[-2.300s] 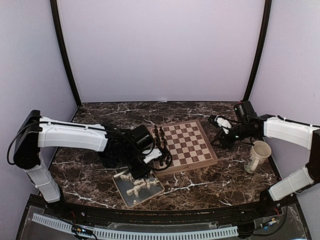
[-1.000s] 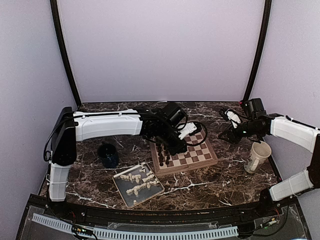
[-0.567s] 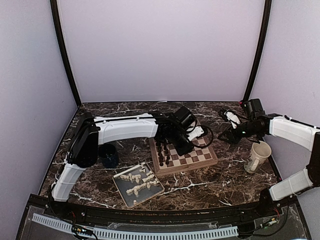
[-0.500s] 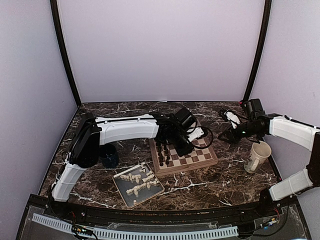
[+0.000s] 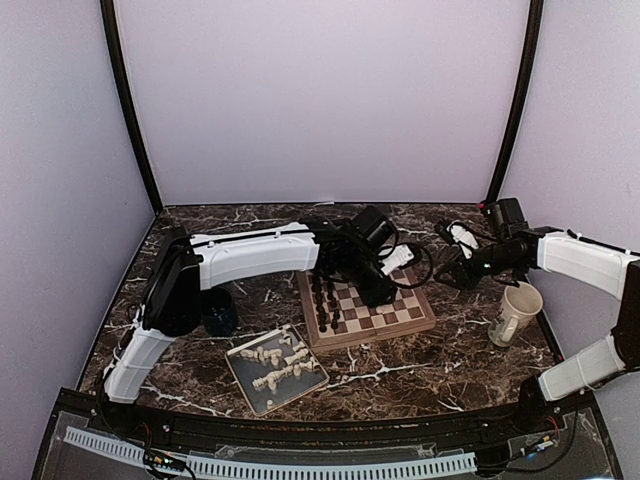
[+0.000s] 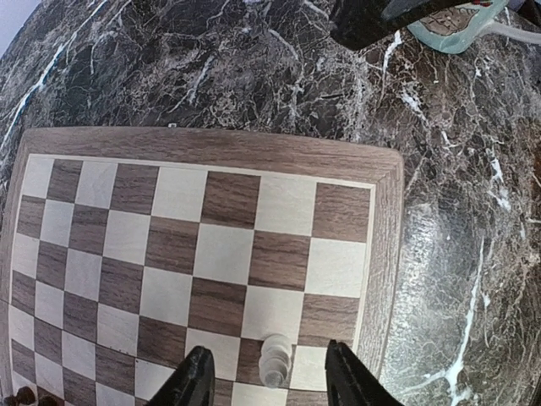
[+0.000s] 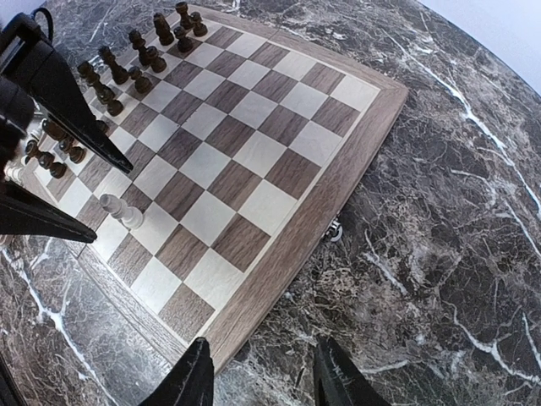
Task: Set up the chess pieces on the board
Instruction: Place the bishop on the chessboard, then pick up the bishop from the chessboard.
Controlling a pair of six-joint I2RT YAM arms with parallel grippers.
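Your chess pieces (image 5: 272, 368) are lying on the tray (image 5: 264, 400), lower left of centre. On the board (image 5: 395, 308), one cream piece (image 6: 275, 359) is standing between your left gripper (image 6: 270, 382)'s parted fingers (no contact). Your right gripper (image 7: 262, 376) is hovering agape beside the board's edge.

A square wooden chessboard (image 5: 395, 312) with brown checks lies mid-way along the dark marble table (image 5: 440, 365), dark brown pieces (image 5: 325, 300) along its left edge. The left gripper (image 5: 383, 290) hangs over it. A grey metal tray (image 5: 268, 400) of cream-white chess pieces (image 5: 282, 375) sits by its near-left corner.
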